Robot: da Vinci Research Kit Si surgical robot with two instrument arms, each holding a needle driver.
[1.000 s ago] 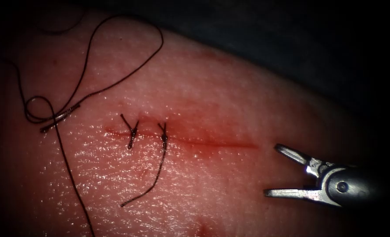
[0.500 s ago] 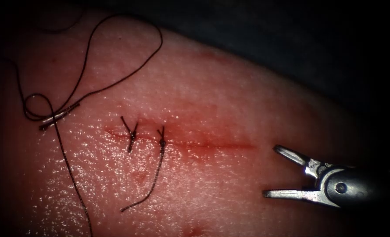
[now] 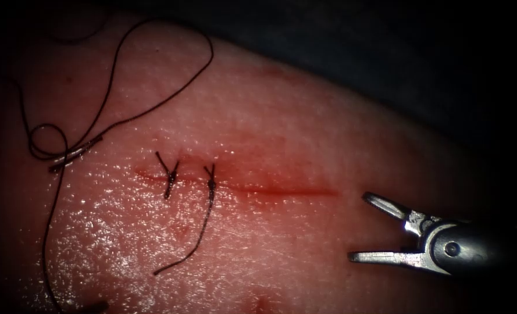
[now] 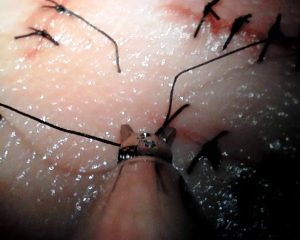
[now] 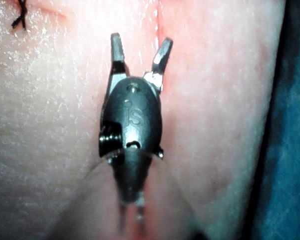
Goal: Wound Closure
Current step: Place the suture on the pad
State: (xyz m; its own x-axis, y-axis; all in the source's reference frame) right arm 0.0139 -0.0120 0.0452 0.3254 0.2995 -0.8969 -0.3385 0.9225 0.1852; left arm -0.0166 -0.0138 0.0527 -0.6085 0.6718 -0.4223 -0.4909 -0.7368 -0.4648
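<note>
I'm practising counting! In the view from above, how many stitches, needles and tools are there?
Tied stitches: 2, both across the cut
Needle: 1, lying loose on the tissue left of the cut, thread attached
Right arm's tool: 1, end effector open, holding nothing
Left arm's tool: 1, just the tip showing at the bottom edge
Total: 5

Surgical-training laboratory bench setup. A slab of pork-belly tissue with a shallow cut and two tied stitches lies on dark blue cloth, under narrow endoscope lighting; a steel wristed end effector of a research robot hovers beside it.
</note>
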